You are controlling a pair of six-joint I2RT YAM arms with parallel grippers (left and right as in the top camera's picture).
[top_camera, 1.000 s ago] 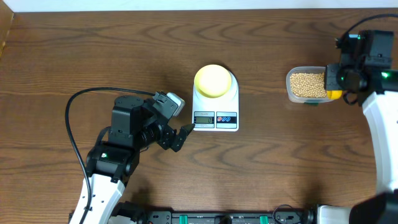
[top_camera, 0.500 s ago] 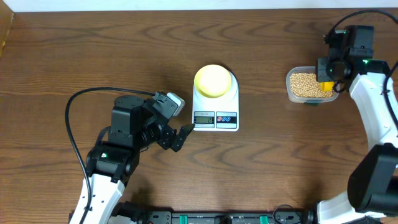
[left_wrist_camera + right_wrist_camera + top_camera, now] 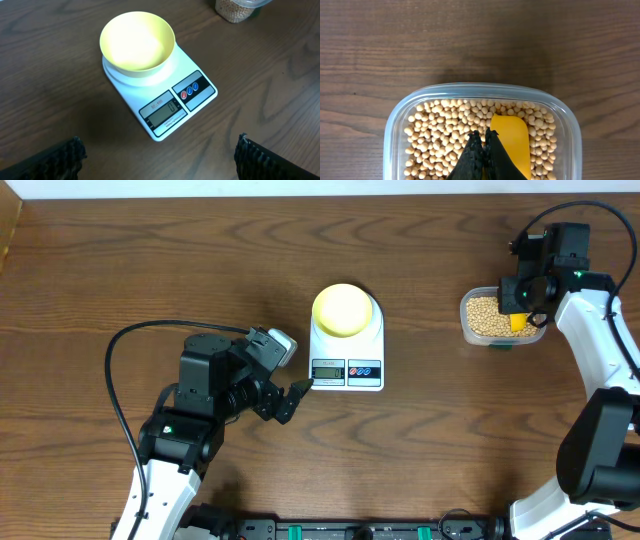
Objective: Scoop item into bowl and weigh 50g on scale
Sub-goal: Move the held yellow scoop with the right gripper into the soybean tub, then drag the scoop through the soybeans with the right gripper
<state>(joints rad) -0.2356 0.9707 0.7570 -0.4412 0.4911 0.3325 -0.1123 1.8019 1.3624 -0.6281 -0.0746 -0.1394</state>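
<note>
Where R fingers [image 3: 473, 159] pinch, scoop [image 3: 512, 142] part-hidden

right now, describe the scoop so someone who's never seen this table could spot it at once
On the wooden table, right of the white scale, a clear plastic container holds tan beans. The yellow scoop sits among those beans, gripped by the right gripper. It is a deeper, oblong yellow, unlike the pale round bowl on the scale.

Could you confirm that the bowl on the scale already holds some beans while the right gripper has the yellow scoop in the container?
Not quite: the bowl on the scale is empty, as the left wrist view shows. The right gripper does have the yellow scoop in the container of beans.
</note>
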